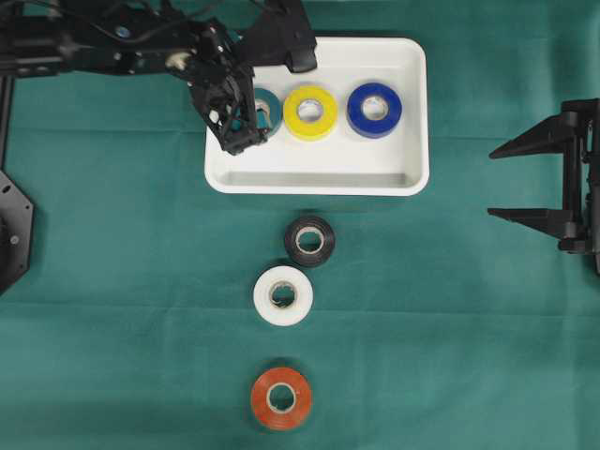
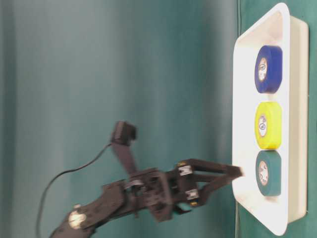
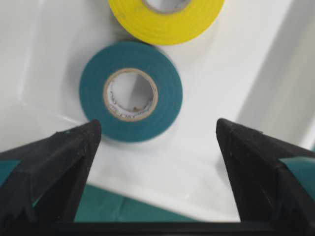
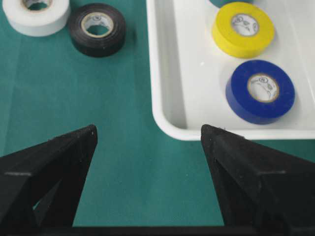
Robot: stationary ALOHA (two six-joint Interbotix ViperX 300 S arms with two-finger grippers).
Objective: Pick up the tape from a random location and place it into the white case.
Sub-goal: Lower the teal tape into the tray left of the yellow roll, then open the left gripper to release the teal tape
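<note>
The white case [image 1: 319, 173] sits on the green cloth [image 1: 112, 309] and holds three rolls lying flat in a row: a teal tape [image 1: 265, 110] at its left end, a yellow tape [image 1: 310, 112] in the middle and a blue tape [image 1: 374, 110] to the right. The left gripper [image 1: 246, 131] hangs over the teal roll with its jaws spread wide, gripping nothing; the roll rests on the case floor between and beyond the fingertips. Below the case, a black tape [image 1: 309, 241], a white tape [image 1: 283, 295] and an orange tape [image 1: 281, 398] lie in a line on the cloth. The right gripper [image 1: 530, 180] waits at the right edge, also wide and empty.
</note>
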